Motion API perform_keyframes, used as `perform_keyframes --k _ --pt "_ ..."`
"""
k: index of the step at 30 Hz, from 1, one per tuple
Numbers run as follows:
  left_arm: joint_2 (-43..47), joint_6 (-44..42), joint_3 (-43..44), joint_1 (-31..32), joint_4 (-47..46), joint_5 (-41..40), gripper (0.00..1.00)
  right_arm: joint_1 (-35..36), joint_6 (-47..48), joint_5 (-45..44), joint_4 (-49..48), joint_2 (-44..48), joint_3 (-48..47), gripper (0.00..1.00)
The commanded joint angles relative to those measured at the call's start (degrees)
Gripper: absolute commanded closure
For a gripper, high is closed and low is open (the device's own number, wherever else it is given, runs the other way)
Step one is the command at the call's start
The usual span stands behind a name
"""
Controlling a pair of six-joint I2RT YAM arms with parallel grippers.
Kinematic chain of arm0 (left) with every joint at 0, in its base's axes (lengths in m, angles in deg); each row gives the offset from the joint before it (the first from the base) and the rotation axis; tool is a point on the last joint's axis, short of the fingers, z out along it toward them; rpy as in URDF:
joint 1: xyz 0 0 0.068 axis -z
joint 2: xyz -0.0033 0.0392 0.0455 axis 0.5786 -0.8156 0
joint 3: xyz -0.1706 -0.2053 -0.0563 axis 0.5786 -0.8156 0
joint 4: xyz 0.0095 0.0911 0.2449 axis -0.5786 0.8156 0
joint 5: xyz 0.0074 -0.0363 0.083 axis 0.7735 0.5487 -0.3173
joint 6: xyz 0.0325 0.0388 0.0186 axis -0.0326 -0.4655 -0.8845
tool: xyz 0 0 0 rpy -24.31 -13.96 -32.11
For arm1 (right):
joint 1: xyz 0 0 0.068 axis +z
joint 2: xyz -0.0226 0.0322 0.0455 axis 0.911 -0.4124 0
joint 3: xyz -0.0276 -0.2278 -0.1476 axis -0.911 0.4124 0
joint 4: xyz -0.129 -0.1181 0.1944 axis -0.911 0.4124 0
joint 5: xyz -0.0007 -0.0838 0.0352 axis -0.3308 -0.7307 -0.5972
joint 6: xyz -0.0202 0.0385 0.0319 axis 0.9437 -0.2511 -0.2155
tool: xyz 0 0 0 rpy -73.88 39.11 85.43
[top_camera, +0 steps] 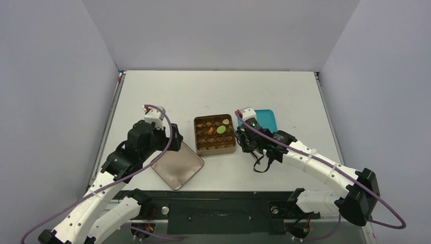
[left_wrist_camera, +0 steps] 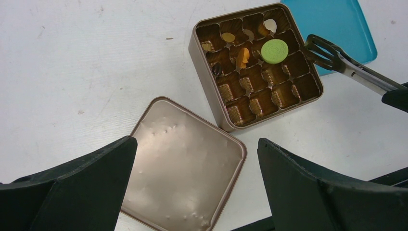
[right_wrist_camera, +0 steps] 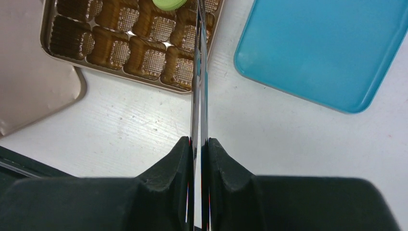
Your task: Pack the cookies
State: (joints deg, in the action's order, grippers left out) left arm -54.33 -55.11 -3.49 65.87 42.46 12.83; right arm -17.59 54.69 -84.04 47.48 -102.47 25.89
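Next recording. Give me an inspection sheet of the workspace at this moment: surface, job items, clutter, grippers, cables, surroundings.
Surface: white table, lightly scuffed.
Job's things: compartmented gold tin open; a round green cookie and several small cookies sit in its far rows, near rows empty. The lid lies flat beside it. Teal tray on the tin's other side, no cookies on its visible part.
Clutter: nothing seen.
Grippers: left gripper over the lid, jaws wide open, empty. Right gripper shut on metal tweezers, tips at the tin's rim.
Cables: purple cables loop along both arms.
Surroundings: plain pale walls.
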Motion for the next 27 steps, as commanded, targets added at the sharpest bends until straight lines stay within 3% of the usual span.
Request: perform_keyframes --k 1,27 --pt "0.06 0.04 0.71 -0.38 -1.03 -0.23 0.03 0.22 -1.46 0.31 -2.72 -1.04 0.91 1.00" --pt "0.19 0.04 0.87 -0.38 -1.04 -0.22 0.03 0.29 -3.03 2.80 -5.48 -6.33 -3.20 1.00"
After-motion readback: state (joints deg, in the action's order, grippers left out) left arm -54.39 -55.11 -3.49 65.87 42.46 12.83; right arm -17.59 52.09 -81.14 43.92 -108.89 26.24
